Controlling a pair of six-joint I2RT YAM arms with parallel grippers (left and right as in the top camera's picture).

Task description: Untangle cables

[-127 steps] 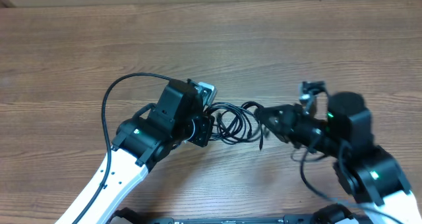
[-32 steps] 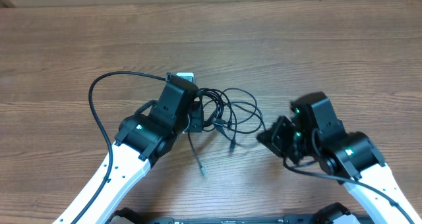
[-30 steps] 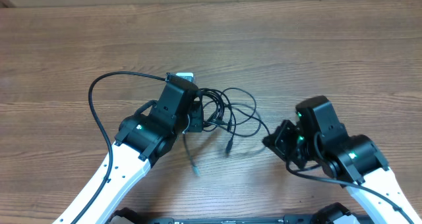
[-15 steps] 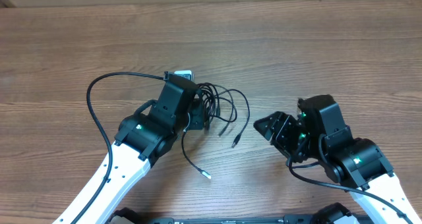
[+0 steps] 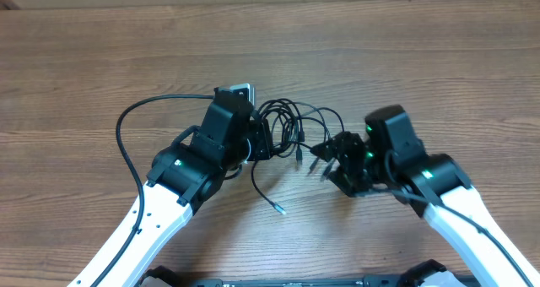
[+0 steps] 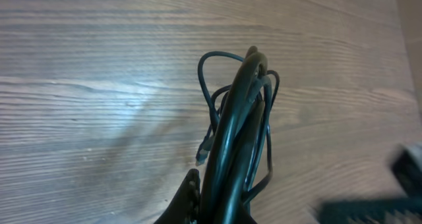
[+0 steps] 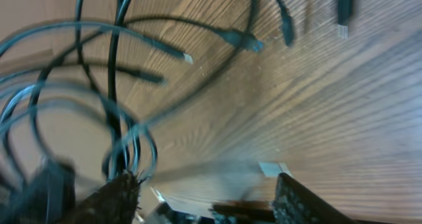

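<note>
The cables (image 5: pixel 294 123) are a tangle of thin black loops in the middle of the table. My left gripper (image 5: pixel 256 142) is shut on the tangle's left side; in the left wrist view the bunched cables (image 6: pixel 239 125) rise straight out from between its fingers (image 6: pixel 190 196). One loose cord trails toward me and ends in a silvery tip (image 5: pixel 279 210). My right gripper (image 5: pixel 325 159) is open at the tangle's right edge, beside small plug ends. In the right wrist view its gripper (image 7: pixel 208 194) holds nothing, and the cable loops (image 7: pixel 112 85) lie just off its left finger (image 7: pixel 117 199).
A thicker black arm cable (image 5: pixel 135 118) arcs out to the left of the left arm. Wooden tabletop (image 5: pixel 405 59) stretches all around. The loose cord's silvery tip shows between the right fingers.
My right gripper has opened, let go of a cord, and come down at the tangle's edge. The loose silvery-tipped end shifted slightly right. The left gripper keeps its hold.
</note>
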